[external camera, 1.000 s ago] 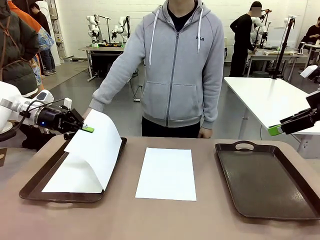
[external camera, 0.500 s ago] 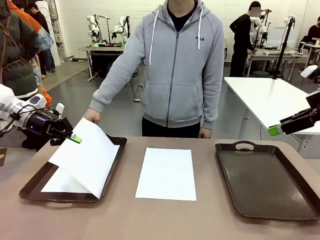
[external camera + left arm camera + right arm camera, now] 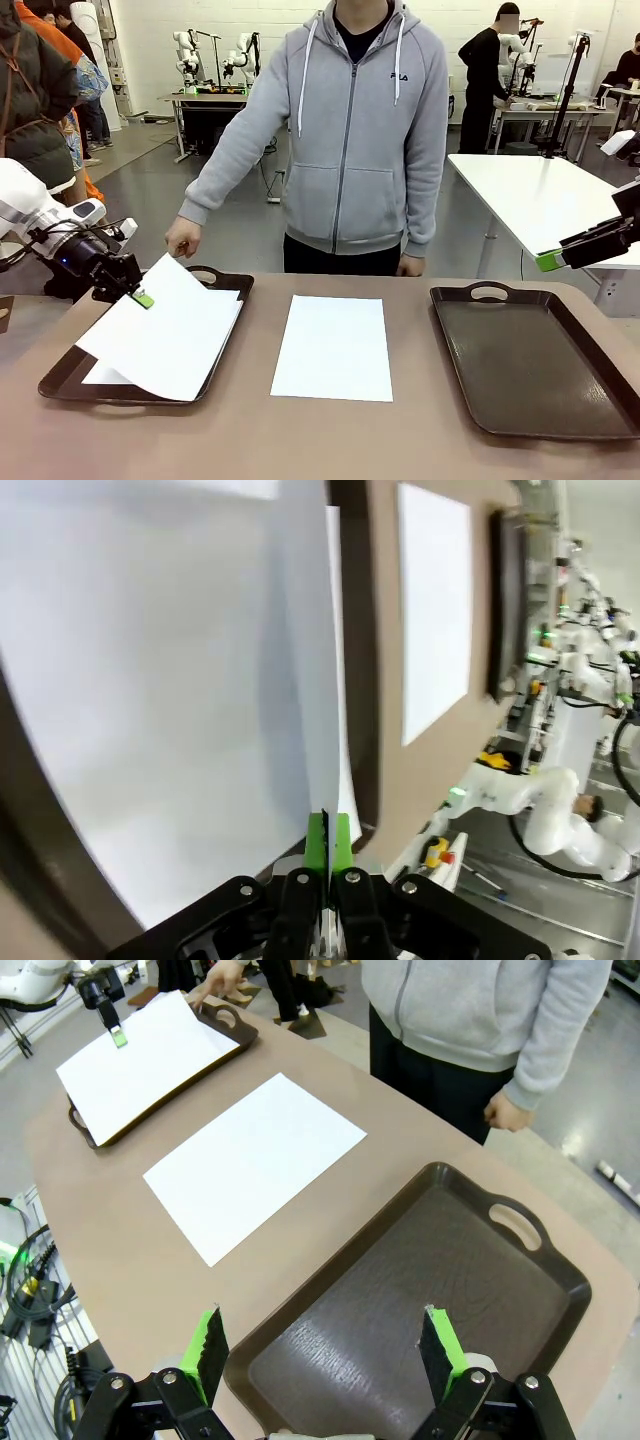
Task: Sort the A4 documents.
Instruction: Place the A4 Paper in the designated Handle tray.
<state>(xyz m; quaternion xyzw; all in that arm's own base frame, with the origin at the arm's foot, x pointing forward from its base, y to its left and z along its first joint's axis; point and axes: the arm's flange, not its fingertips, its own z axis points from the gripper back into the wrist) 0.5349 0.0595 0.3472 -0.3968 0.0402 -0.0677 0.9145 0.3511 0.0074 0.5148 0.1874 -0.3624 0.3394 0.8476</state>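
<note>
We log the thin white paper sheet (image 3: pixel 165 335) sunk lower over the dark brown tray (image 3: pixel 55 385), its edge pinched by left gripper (image 3: pixel 143 298); right gripper (image 3: pixel 322 1325) gapes wide.

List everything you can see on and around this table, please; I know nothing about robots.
Thin rectangular A4 paper sheets: three, white; a lifted sheet over the left tray, a tray sheet lying beneath it, a middle sheet flat on the table.
Handled rectangular trays: two, dark brown; left tray and right tray at the table's ends.
Table: one, brown.
Person's hands: two, grey hoodie sleeves; one hand by the left tray's far handle, other hand at the far edge.
Grippers: two, black, green pads; left gripper shut on the lifted sheet, right gripper open in the air.
</note>
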